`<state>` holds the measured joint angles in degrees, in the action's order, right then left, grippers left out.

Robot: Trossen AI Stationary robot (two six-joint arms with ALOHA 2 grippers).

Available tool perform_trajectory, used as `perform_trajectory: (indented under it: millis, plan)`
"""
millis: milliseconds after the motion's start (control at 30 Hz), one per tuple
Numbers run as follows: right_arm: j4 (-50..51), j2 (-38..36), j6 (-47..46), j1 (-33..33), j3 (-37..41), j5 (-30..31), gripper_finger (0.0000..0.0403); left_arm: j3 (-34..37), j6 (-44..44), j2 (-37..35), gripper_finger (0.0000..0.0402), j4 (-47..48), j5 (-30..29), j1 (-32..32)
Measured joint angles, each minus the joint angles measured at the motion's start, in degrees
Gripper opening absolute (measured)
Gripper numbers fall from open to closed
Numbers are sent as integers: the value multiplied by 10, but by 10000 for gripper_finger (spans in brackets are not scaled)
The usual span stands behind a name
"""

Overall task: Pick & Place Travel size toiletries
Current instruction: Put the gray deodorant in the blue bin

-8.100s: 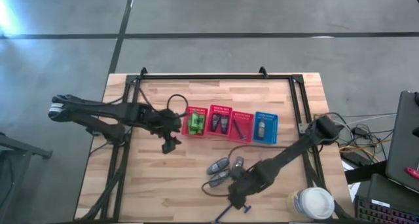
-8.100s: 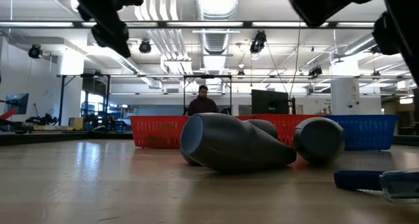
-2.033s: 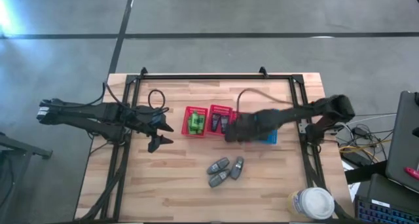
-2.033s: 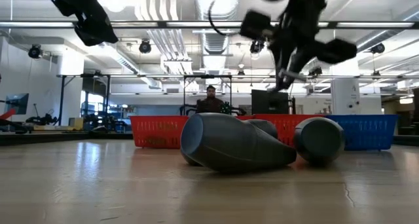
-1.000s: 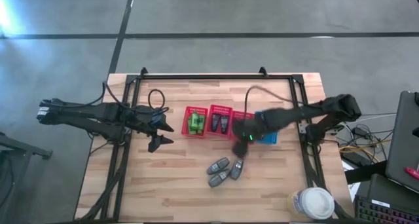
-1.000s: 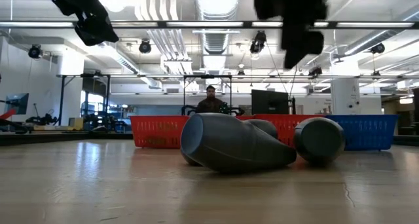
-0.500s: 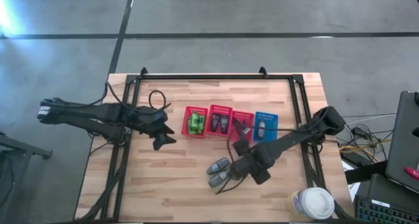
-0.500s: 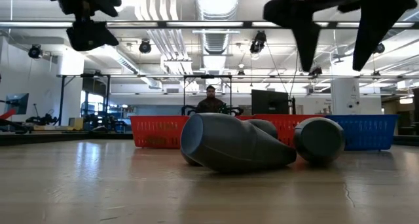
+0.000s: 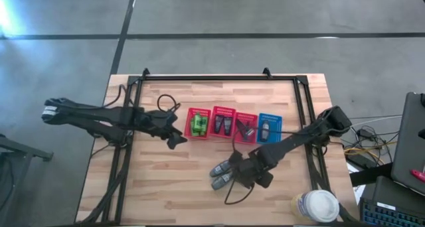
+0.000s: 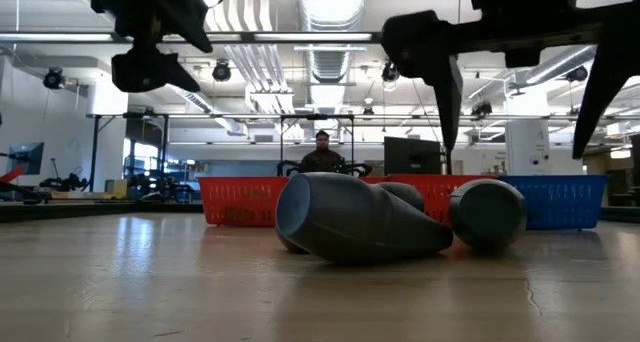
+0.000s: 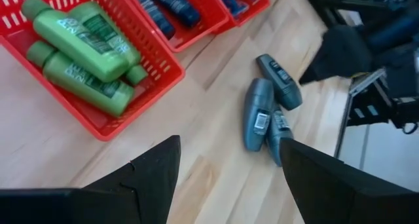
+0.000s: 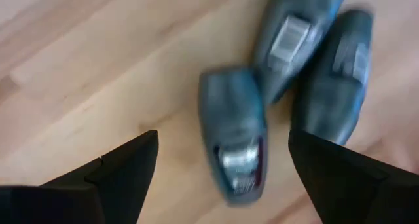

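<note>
Three dark grey oblong tubes (image 9: 223,172) lie in a loose cluster on the wooden table, near its front. In the right wrist view one tube (image 12: 232,135) lies between my fingers, with two more (image 12: 308,54) beyond it. My right gripper (image 9: 234,177) hovers open just above them, touching none; the low view shows its fingers (image 10: 447,77) wide apart over the tubes (image 10: 355,220). My left gripper (image 9: 177,140) hangs open beside the red basket of green bottles (image 11: 85,47).
A row of mesh baskets sits mid-table: red with green bottles (image 9: 198,123), red with dark tubes (image 9: 222,123), red with razors (image 9: 245,129), blue with one tube (image 9: 269,129). A white round-lidded container (image 9: 319,206) stands at the near right corner. A person stands far behind.
My right gripper has swung from above the basket row toward the near edge and come down over the loose grey tubes. My left gripper has moved right, toward the basket of green bottles. The tubes have stayed where they were.
</note>
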<state>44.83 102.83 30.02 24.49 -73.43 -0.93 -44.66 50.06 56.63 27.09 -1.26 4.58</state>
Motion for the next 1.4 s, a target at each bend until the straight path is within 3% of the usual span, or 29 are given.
perform_trajectory:
  millis: [267, 867, 1133, 1400]
  plan:
    - [-50, 20, 20, -11, 21, -11, 345, 0, -5, 25, 264, -4, -1, 0]
    - [-81, 61, 13, -52, 26, -80, 272, 0, -44, 21, 264, -8, 1, 0]
    - [-96, 69, 4, -55, 26, -81, 245, 0, -53, 20, 264, -7, 2, 0]
    - [-53, 57, -68, -56, 26, -60, 198, 0, -68, 15, 264, -8, 2, 0]
